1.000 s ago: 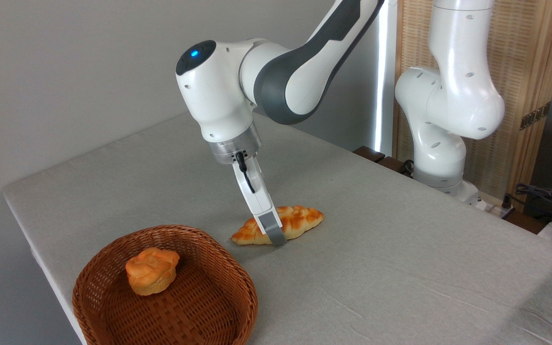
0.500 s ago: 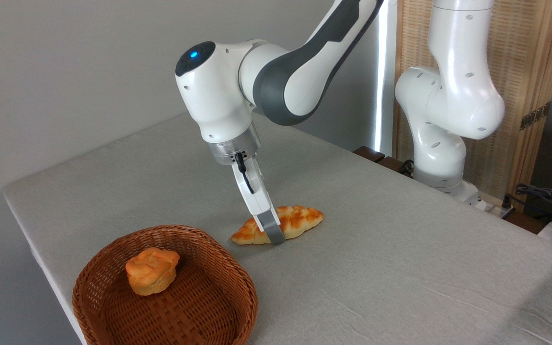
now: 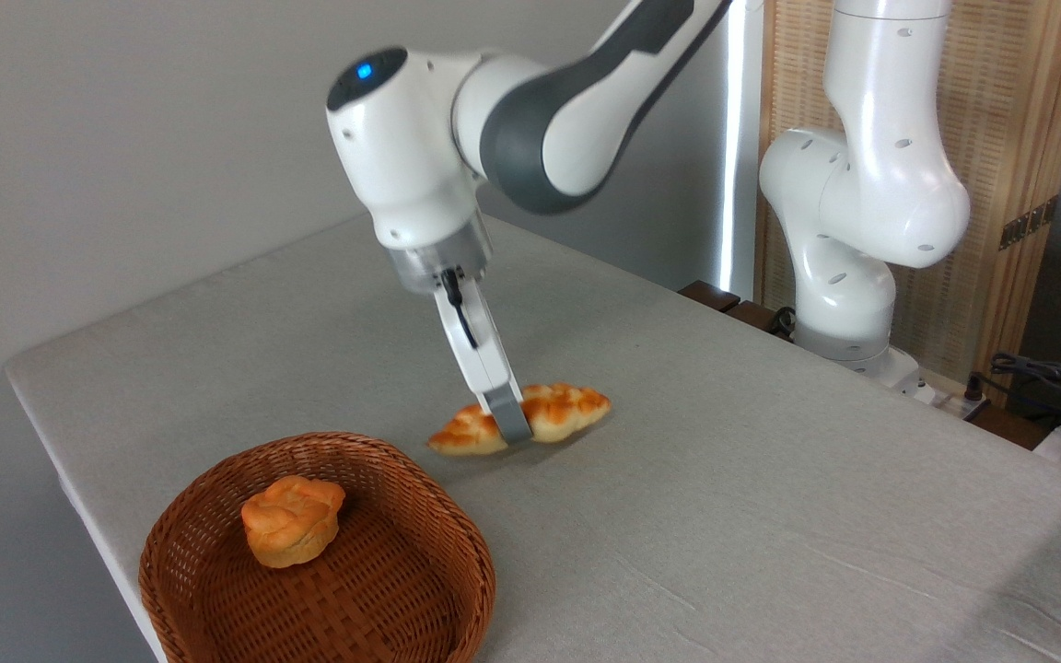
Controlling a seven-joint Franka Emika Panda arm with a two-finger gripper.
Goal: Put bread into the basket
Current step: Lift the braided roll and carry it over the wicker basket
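Pincer (image 3: 509, 425) pinching the golden braided loaf (image 3: 521, 419) mid-length, seemingly clear of the grey bench (image 3: 770, 479), should lift above the brown wicker basket's (image 3: 471, 534) rim before crossing.

It looked like a robotics lab or test room set up for staged trials. A white and grey robot arm (image 3: 530, 120) was bolted at the far edge of a table under a plain grey cloth (image 3: 770, 479), against a bare grey wall (image 3: 125, 138). A slatted wooden folding screen (image 3: 1019, 138) and loose black cables (image 3: 1037, 378) filled the right corner.
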